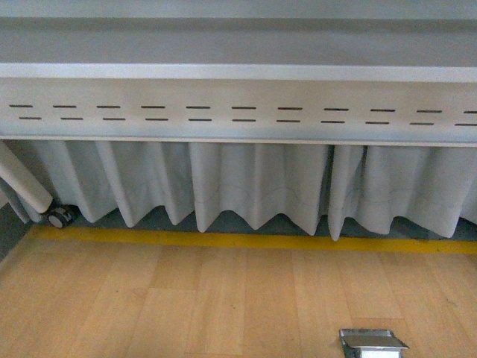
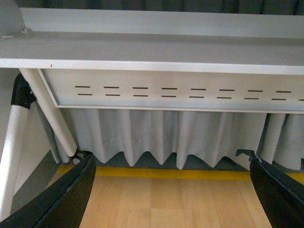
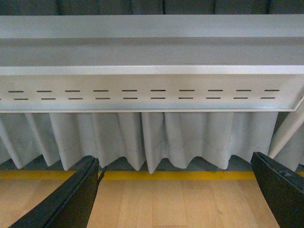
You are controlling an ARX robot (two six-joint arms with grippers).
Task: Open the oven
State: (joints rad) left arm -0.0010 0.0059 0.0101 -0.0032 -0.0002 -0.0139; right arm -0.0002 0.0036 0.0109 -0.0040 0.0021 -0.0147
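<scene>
Partly cropped: left hand (image 2: pixel 171 157), right hand (image 3: pixel 174 156)

The front view shows one grey slotted table (image 1: pixel 238 71), one pleated curtain (image 1: pixel 253 179), one yellow floor stripe (image 1: pixel 246 241), one caster wheel (image 1: pixel 59 217), one slanted white leg (image 1: pixel 22 183) and one metal floor box (image 1: pixel 371 341), and the left gripper (image 2: pixel 171 161) and right gripper (image 3: pixel 175 161) each show two dark fingers (image 2: pixel 71 194).

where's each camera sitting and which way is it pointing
Front view: on the robot's body, facing the grey slotted table panel and pleated white curtain; no arm shows.
Left wrist view: on the left arm, same panel; open left tool frames it.
Right wrist view: on the right arm, same panel; open right tool shows.
Shared: all see the yellow floor stripe; no oven.
</scene>
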